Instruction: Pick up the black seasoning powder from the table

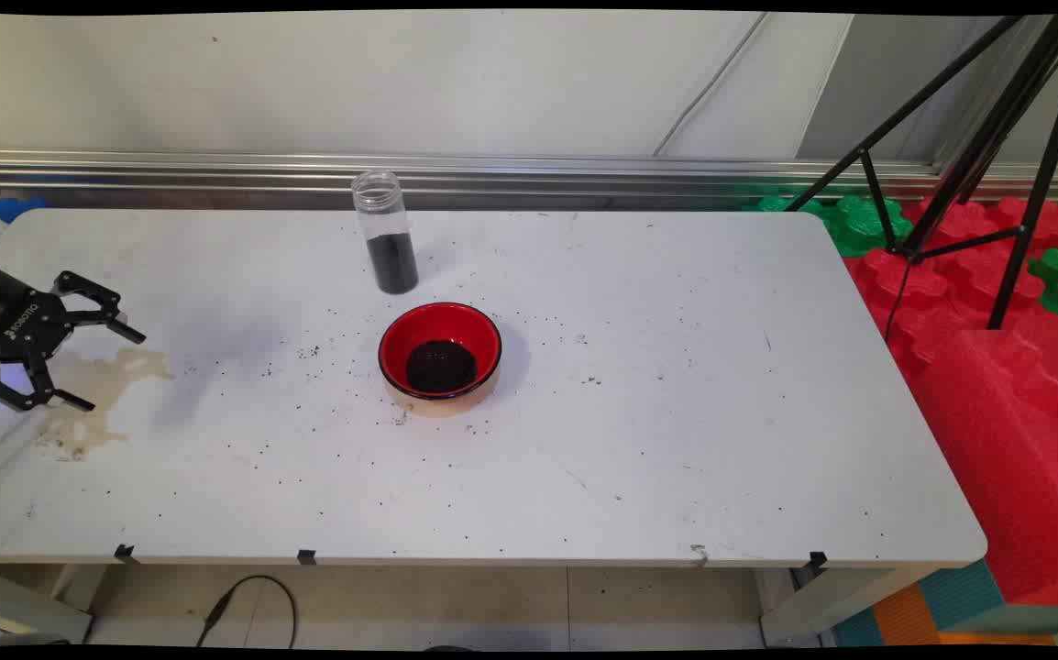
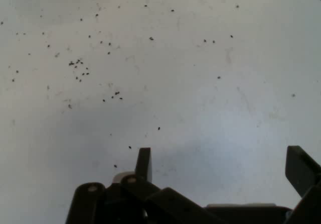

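The black two-finger gripper (image 1: pixel 107 365) is held at the table's left end with its fingers (image 2: pixel 144 163) spread wide apart and nothing between them. Just beneath and beside it a pale brown shadow (image 1: pixel 98 390) is cast on the white table (image 1: pixel 676 440). Small dark grains (image 2: pixel 78 69) are scattered over the tabletop ahead of the fingers. Well apart from the gripper, near the table's middle, a red bowl (image 1: pixel 439 350) with a dark pile of grains inside is set. Just behind the bowl a clear open jar (image 1: pixel 385 233), partly filled with the same dark material, is stood upright. Red and green foam blocks (image 1: pixel 997 367) and a black tripod (image 1: pixel 978 156) are seen right of the table.
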Tool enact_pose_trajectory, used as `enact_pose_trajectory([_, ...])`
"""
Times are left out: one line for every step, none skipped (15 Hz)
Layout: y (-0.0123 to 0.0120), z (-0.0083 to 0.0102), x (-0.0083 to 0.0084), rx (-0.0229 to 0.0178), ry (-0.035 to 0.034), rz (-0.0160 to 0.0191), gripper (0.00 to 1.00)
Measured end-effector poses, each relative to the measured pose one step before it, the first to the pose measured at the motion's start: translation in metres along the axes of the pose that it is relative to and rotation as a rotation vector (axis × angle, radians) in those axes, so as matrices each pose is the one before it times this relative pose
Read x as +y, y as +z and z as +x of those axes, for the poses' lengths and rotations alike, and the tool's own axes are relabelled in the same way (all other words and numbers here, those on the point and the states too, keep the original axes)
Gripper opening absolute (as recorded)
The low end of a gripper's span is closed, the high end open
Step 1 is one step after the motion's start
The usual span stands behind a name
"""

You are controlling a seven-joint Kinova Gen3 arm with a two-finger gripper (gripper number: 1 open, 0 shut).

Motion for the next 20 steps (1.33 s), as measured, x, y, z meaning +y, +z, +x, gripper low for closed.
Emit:
enact_pose_trajectory([0.00012,0.00123,-0.00067,0.00134,-0.01641,0.00385,1.0])
enact_pose_trajectory([0.0002,0.00191,-0.00122,0.00247,-0.02344,0.00609,1.0])
enact_pose_trajectory([0.00024,0.00227,-0.00138,0.00296,-0.02558,0.00655,1.0])
enact_pose_trajectory([0.0003,0.00254,-0.00166,0.00315,-0.02713,0.00716,1.0])
enact_pose_trajectory([0.00037,0.0039,-0.00215,0.00521,-0.04015,0.01032,1.0])
enact_pose_trajectory([0.00035,0.00328,-0.00176,0.00411,-0.03132,0.00824,1.0])
enact_pose_trajectory([0.00022,0.00191,-0.00095,0.00229,-0.01721,0.00467,1.0])
enact_pose_trajectory([0.00036,0.00307,-0.00166,0.00347,-0.02676,0.00764,1.0])
enact_pose_trajectory([0.00034,0.00378,-0.00188,0.00424,-0.03068,0.00976,1.0])
enact_pose_trajectory([0.00027,0.0037,-0.00164,0.00457,-0.02999,0.01017,1.0])
enact_pose_trajectory([0.0005,0.00352,-0.00172,0.00379,-0.02465,0.00843,1.0])
enact_pose_trajectory([0.00073,0.00402,-0.002,0.00398,-0.02751,0.01038,1.0])
enact_pose_trajectory([0.00071,0.00344,-0.00174,0.00342,-0.0226,0.00888,1.0])
enact_pose_trajectory([0.00077,0.00291,-0.00149,0.00288,-0.01854,0.00733,1.0])
enact_pose_trajectory([0.00069,0.00279,-0.00142,0.0027,-0.01716,0.00806,1.0])
enact_pose_trajectory([0.00094,0.00286,-0.00159,0.00289,-0.01739,0.0077,1.0])
enact_pose_trajectory([0.00194,0.00507,-0.00287,0.00442,-0.02834,0.01396,1.0])
enact_pose_trajectory([0.00167,0.0039,-0.00225,0.00345,-0.02037,0.011,1.0])
enact_pose_trajectory([0.00171,0.00334,-0.00207,0.00265,-0.01647,0.0095,1.0])
enact_pose_trajectory([0.00237,0.00391,-0.00264,0.00277,-0.01736,0.01122,1.0])
